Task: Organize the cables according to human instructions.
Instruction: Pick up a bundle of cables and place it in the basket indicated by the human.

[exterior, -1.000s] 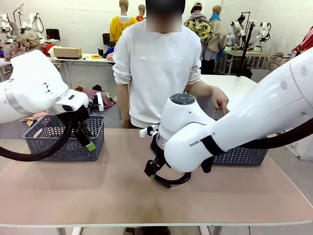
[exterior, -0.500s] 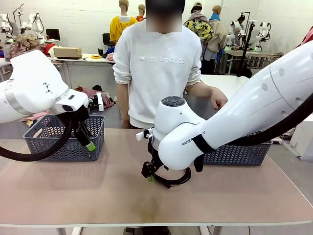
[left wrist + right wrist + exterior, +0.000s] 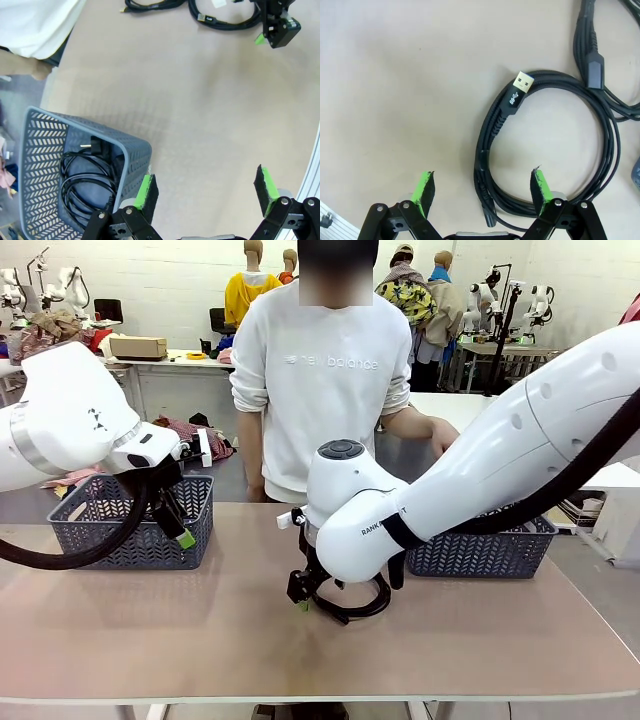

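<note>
My right arm reaches across the middle of the front frame. The right hand (image 3: 303, 598) points down at the table (image 3: 150, 640), fingers spread wide over a coiled cable (image 3: 487, 135) (the left side of its loop lies between the pads). The cable's gold USB plug (image 3: 522, 80) points to the upper right of the wrist frame. My left hand (image 3: 178, 525), also spread, hangs tilted before the grey basket (image 3: 110, 540) at left, where another cable (image 3: 75, 175) lies coiled. The person's sweater (image 3: 330, 390) reads "new balance".
</note>
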`<state>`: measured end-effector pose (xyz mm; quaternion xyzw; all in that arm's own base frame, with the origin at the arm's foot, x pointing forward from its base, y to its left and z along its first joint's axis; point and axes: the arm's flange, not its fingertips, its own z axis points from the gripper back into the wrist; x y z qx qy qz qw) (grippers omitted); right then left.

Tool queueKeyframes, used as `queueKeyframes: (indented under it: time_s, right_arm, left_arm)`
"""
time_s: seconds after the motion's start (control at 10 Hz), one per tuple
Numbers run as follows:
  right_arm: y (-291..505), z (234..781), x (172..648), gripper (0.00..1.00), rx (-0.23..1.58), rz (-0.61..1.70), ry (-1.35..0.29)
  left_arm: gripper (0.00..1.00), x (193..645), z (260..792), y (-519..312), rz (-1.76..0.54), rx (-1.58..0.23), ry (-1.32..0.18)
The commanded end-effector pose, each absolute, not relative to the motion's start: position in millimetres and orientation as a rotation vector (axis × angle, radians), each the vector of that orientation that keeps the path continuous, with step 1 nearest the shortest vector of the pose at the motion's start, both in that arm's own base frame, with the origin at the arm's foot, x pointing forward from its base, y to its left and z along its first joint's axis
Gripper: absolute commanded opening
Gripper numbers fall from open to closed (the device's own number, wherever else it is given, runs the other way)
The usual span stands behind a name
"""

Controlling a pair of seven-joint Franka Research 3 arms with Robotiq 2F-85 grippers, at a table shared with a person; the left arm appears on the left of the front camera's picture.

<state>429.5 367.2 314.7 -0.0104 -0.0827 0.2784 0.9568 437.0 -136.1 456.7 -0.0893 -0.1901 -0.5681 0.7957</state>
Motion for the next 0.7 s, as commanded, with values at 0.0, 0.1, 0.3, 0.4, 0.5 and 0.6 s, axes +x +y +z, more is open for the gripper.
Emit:
queueKeyframes:
  time_s: [0.0, 0.1, 0.3, 0.4, 0.5, 0.6]
  right_arm:
    - [380.6, 312.6, 436.5, 1.0, -0.046, 0.531, -0.165]
    - [381.9, 310.1, 439.5, 1.0, -0.054, 0.526, -0.16]
    - [383.2, 307.1, 444.6, 1.0, -0.054, 0.517, -0.147]
    - [383.5, 306.3, 446.9, 1.0, -0.053, 0.51, -0.145]
    - [383.2, 305.7, 448.6, 0.98, -0.05, 0.505, -0.147]
    - [382.1, 304.7, 450.5, 0.89, -0.038, 0.496, -0.144]
  left_arm:
    - [1.0, 437.7, 458.0, -133.7, -1.213, -0.188, -0.405]
    - [1.0, 437.7, 458.0, -133.7, -1.213, -0.188, -0.405]
    - [1.0, 437.7, 458.0, -133.7, -1.213, -0.188, -0.405]
    - [1.0, 437.7, 458.0, -133.7, -1.213, -0.188, -0.405]
    - [1.0, 437.7, 458.0, -133.7, -1.213, -0.188, -0.405]
    - [1.0, 437.7, 458.0, -133.7, -1.213, -0.188, -0.405]
